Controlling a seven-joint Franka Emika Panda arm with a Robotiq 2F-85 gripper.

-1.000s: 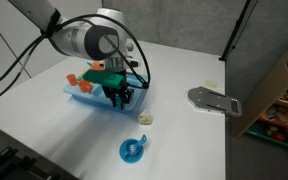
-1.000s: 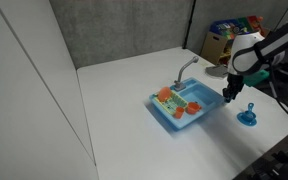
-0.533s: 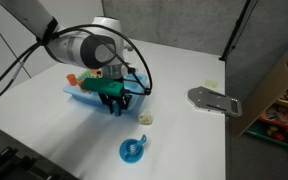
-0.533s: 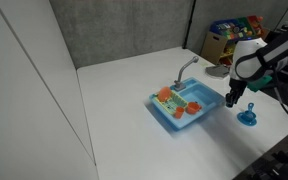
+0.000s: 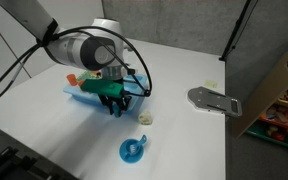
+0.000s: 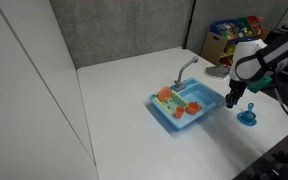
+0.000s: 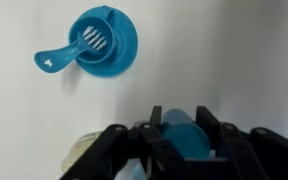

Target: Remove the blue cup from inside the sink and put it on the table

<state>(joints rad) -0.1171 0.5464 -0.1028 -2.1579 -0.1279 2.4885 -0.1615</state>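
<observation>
The lifting half of the job looks done. The blue cup (image 7: 187, 138) is out of the sink (image 5: 82, 90), and the wrist view shows it clamped between the fingers of the end effector (image 7: 181, 126), which is clenched on it.

In both exterior views the end effector (image 5: 115, 101) stands just outside the sink's rim, over the white bench (image 5: 184, 65), between the sink and a round blue dish. The arm hides the cup there, so I cannot tell whether it touches the bench yet.

What seems left is to lower the cup onto bare bench beside the sink, let go, and draw clear.

The sink (image 6: 189, 108) holds several orange and red pieces and something green, crowded toward its end near the grey faucet (image 6: 185, 69). I see no blue cup in it. The blue dish (image 7: 104, 45) carries a blue thing with a handle and white bristles. A small pale thing (image 5: 146, 117) lies on the bench near the sink, close to the end effector.
</observation>
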